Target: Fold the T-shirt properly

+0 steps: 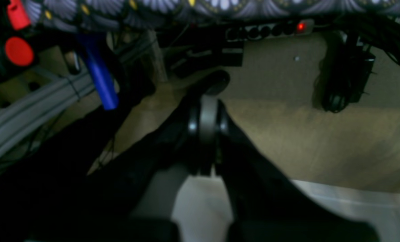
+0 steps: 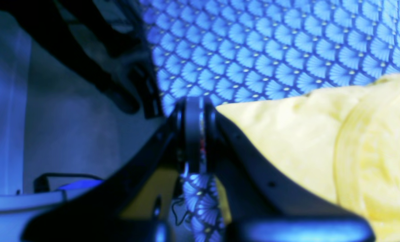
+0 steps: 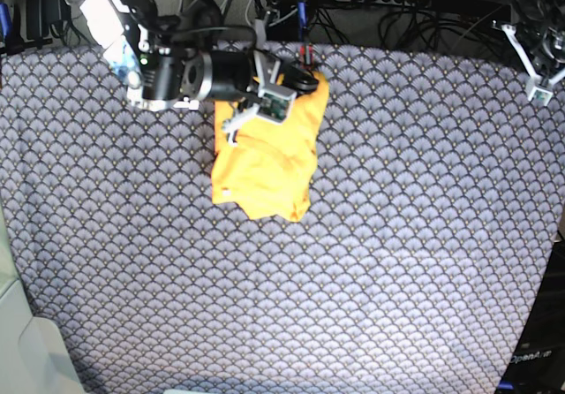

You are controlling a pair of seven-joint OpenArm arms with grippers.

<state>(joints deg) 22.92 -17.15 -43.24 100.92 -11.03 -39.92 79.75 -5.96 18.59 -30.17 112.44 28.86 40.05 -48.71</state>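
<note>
Judging T-shirt (image 3: 265, 160) mostly folded: compact bundle near far edge of patterned surface (image 3: 397, 235). Our right pincer (image 3: 305, 83) clenched, empty, at bundle's far end; left pincer (image 1: 205, 101) clenched, off surface. Lumpy edges need tidying.

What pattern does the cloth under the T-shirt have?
The cloth has a blue-grey scallop, fan-like pattern with small pale dots; the right wrist view shows it best.
</note>
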